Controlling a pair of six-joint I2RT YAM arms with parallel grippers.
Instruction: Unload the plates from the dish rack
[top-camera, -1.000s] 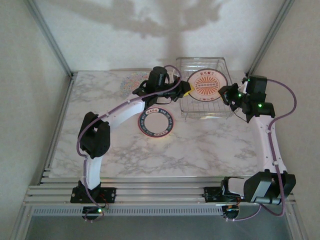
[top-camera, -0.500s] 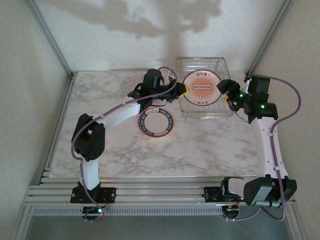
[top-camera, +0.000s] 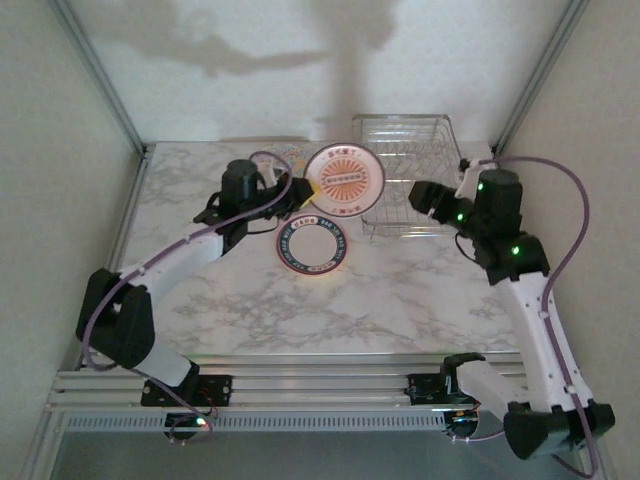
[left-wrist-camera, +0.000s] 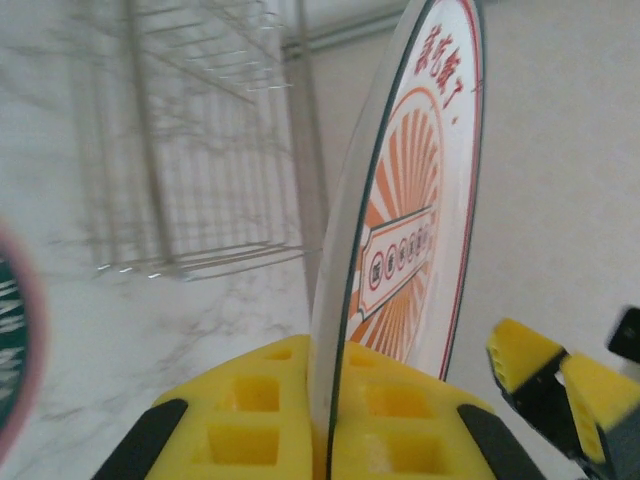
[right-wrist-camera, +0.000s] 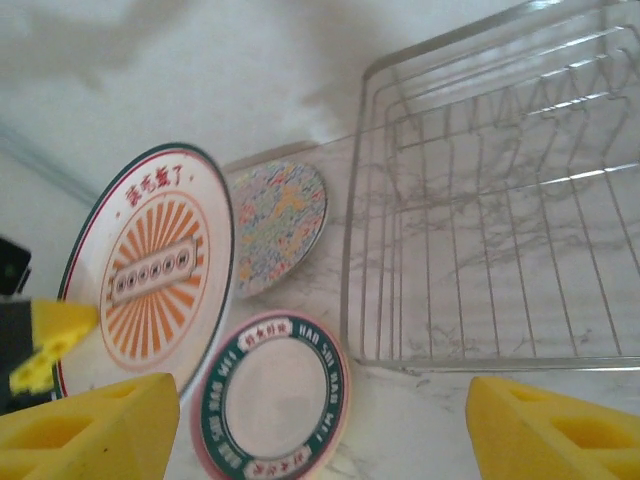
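Observation:
A white plate with a dark-red rim and orange sunburst hangs upright in the air just left of the dish rack. My left gripper is shut on its lower left edge; the rim is pinched between the yellow pads. The silver wire rack holds no plates. A pink plate with a green ring lies flat on the table below the held plate. A multicolour-speckled plate lies flat behind it. My right gripper stands open at the rack's front right corner, nothing between its fingers.
The marble table has free room in front and at the left. Side walls close in on both sides, and a back wall stands right behind the rack. The left arm's elbow reaches across the left half of the table.
My left gripper has carried the sunburst plate out of the rack to the left. My right gripper has opened and drawn back from the plate's right edge.

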